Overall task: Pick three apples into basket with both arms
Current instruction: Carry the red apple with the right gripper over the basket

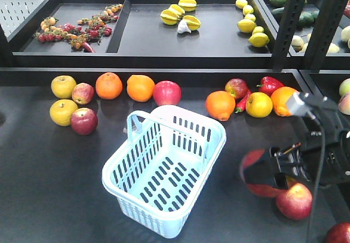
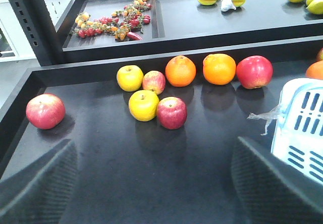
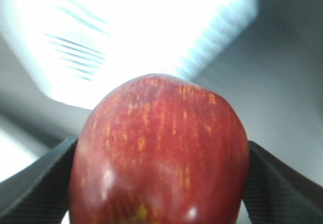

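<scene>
Apple gripped between the right jaws, basket blurred beyond them, left jaws spread wide over the tabletop, loose fruit ahead.

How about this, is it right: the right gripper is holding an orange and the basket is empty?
Not quite. The right gripper holds a red apple, not an orange; the right wrist view shows it. The basket is empty.
</scene>
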{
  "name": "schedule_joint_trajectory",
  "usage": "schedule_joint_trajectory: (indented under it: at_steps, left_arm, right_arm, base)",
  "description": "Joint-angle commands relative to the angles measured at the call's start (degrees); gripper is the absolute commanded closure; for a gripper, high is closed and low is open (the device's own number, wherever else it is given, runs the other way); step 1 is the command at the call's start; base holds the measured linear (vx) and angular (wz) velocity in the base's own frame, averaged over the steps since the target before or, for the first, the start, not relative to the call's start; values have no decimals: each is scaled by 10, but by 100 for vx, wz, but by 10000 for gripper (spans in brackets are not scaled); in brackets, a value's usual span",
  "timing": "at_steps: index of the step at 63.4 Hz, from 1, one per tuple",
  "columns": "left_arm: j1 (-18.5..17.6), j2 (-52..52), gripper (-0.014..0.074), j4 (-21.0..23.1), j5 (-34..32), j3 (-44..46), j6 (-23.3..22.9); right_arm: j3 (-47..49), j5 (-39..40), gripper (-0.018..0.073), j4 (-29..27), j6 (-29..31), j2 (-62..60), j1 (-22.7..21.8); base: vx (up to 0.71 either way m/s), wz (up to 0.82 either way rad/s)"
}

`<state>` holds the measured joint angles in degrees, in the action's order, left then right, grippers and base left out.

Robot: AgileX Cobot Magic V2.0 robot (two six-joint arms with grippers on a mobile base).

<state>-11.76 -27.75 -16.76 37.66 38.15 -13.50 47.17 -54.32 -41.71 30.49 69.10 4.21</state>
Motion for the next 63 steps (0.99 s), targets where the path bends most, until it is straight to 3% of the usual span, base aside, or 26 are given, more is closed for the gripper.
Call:
schedule_joint_trajectory:
  at_steps: [1, 8, 13, 27, 35, 48, 63]
  left_arm:
    - [-1, -3, 7, -7, -35, 15, -6]
    - [-1, -3, 7, -7, -35, 15, -6]
    - [-1, -3, 7, -7, -35, 15, -6]
    - [-1, -3, 7, -7, -35, 15, -6]
    - [-1, -3, 7, -7, -35, 15, -6]
    - [-1, -3, 7, -7, -35, 15, -6]
    - [-1, -3, 7, -7, -35, 15, -6]
  right_arm:
    - [11, 1, 275, -97, 71, -28, -1]
    - [11, 1, 275, -143, 110, -28, 20]
    - [11, 31, 275, -153, 110, -28, 66]
    - [11, 206, 275, -153, 119, 5, 232]
    - [11, 306, 275, -153, 123, 59, 290]
    - [12, 435, 275, -173, 123, 139, 333]
    - [29, 464, 270, -174, 123, 188, 339]
  base:
    - [0, 0]
    - [0, 0]
    - [0, 0]
    - [0, 0]
    - [0, 0]
    - [0, 0]
    - [0, 0]
